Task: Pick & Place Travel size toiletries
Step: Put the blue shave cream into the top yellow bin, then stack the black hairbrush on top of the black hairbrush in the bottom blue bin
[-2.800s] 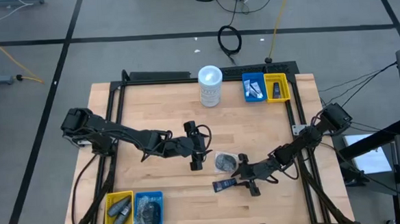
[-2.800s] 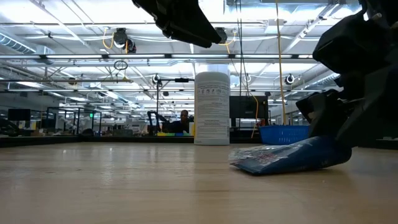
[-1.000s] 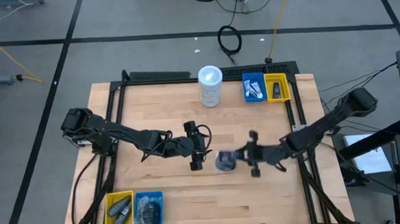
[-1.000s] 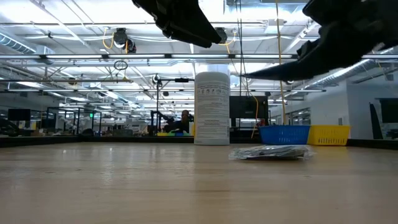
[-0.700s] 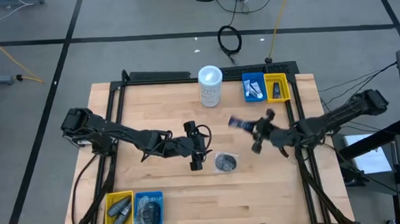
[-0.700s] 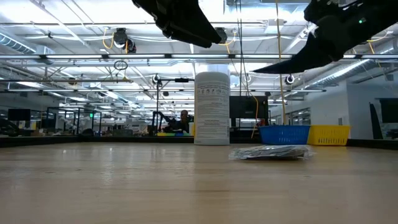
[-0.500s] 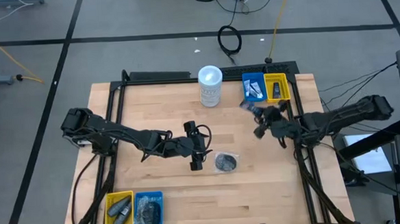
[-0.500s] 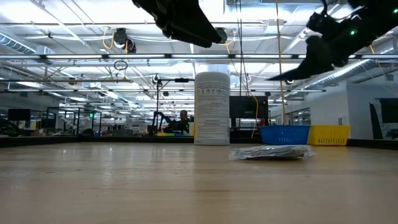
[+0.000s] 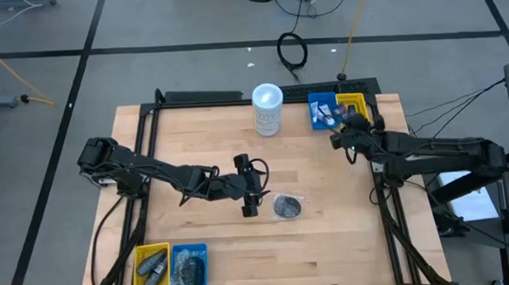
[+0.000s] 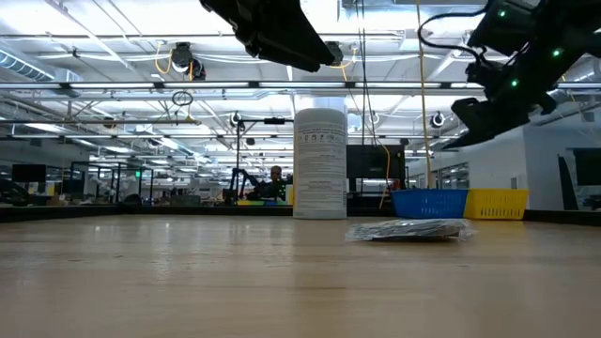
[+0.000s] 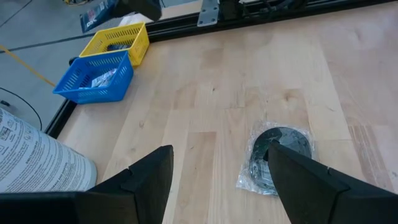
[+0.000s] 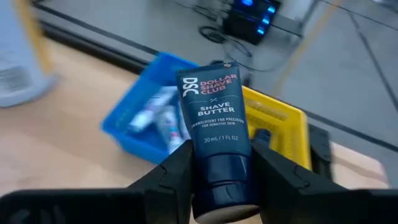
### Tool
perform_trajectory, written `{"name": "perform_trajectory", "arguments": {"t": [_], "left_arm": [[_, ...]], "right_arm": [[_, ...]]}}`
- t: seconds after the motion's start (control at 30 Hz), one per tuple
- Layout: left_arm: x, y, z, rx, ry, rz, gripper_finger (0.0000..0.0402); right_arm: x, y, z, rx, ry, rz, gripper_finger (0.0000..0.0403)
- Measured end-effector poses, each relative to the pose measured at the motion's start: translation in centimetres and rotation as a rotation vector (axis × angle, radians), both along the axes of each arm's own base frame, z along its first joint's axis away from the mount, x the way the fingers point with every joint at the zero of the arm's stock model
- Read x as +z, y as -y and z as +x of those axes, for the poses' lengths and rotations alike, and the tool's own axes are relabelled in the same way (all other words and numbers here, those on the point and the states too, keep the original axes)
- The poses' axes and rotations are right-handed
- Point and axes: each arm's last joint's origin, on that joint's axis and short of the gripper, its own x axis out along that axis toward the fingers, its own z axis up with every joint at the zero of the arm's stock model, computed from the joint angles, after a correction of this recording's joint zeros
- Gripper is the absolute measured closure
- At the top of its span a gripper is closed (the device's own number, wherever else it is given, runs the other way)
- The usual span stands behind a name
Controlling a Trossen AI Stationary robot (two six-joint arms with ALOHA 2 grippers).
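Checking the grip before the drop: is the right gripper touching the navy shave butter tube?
Touching. The right wrist view shows the right gripper with both fingers pressed against the sides of the navy tube.

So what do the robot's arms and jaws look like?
Both arms are dark, nearly black, built from thin jointed sections with chunkier housings at the table's sides. The left arm has black cables looping near its wrist. The right arm shows small green lights in the low view. Each ends in a gripper, left gripper and right gripper, with two flat, matte black jaws, angular like wedges.
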Motion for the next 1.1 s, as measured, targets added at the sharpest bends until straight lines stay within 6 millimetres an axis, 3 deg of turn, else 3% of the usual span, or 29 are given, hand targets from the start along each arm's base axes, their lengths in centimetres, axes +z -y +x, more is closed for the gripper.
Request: {"name": "perform_trajectory", "arguments": {"t": [0.43, 0.7, 0.93, 1.1], "left_arm": [[0.0, 0.0, 0.0, -0.003, -0.001, 0.006, 0.0147], [0.0, 0.0, 0.0, -0.003, -0.001, 0.005, 0.0147], [0.0, 0.0, 0.0, -0.003, -0.001, 0.005, 0.0147], [0.0, 0.2, 0.0, -0.053, -0.007, -0.030, 0.0147]], "right_arm": [[-2.2, 2.4, -1.7, -0.185, -0.033, 0.029, 0.0283], [-3.1, 3.0, -1.6, -0.186, 0.014, -0.020, 0.0203], [-3.0, 3.1, -1.5, -0.151, -0.024, -0.031, 0.0218], [-2.7, 3.2, -0.9, -0.067, 0.040, -0.010, 0.0234]]}}
